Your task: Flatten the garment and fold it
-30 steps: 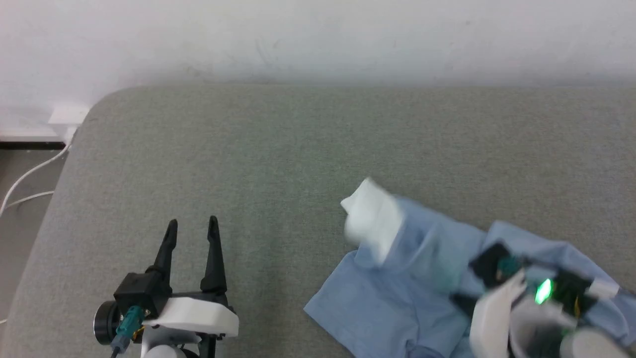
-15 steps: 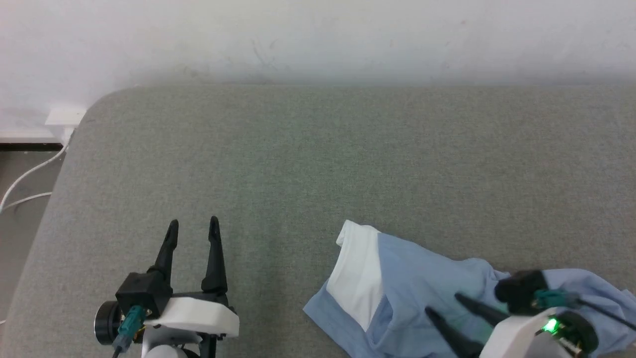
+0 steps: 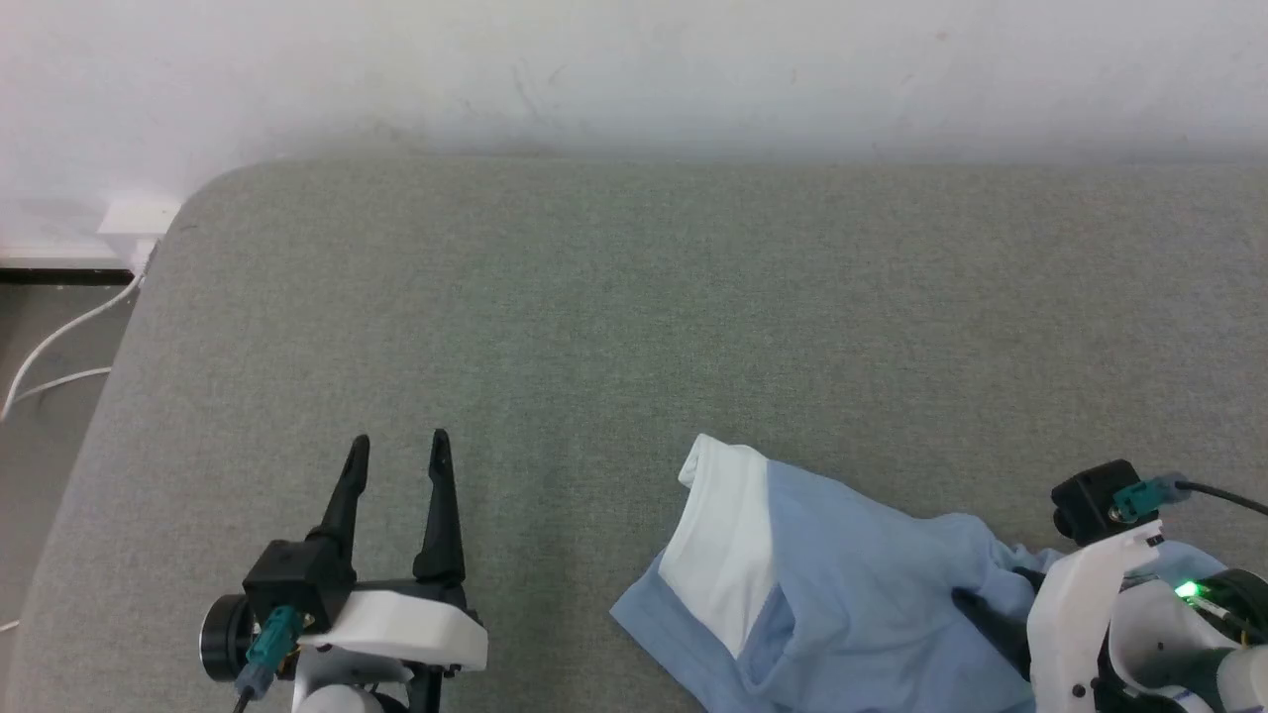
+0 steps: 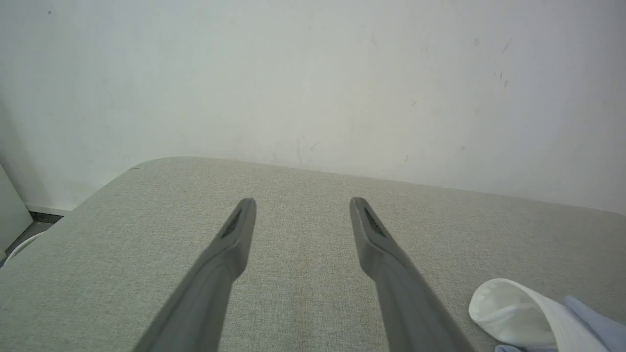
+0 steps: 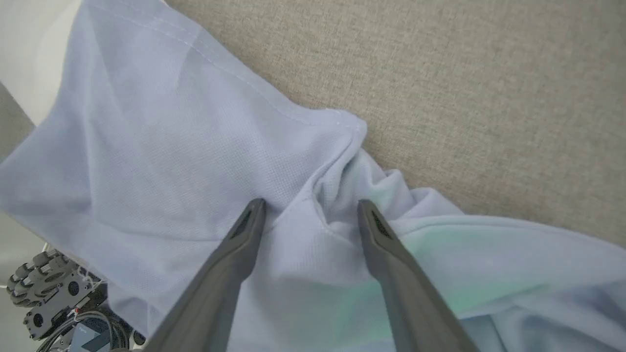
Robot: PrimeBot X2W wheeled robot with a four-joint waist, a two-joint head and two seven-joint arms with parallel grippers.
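Observation:
The light blue garment lies rumpled on the grey cushion at the lower right, with a white band at its left end. My right gripper is low over its right part. In the right wrist view the right gripper is open, its fingers astride a raised fold of the blue cloth. My left gripper stands open at the lower left, well apart from the shirt, with nothing between its fingers. In the left wrist view the left gripper points toward the wall, and the white band sits at the lower right. Buttons and logo are hidden.
The grey upholstered surface runs back to a white wall. Its rounded left edge drops to a dark floor with white cables and a white socket. My wheeled base shows beneath the cloth's edge.
The shirt's raised white end has dropped and now rests on the cushion, its end still curled open. My right gripper has swung rightward and lower over the cloth. The left gripper has barely moved.

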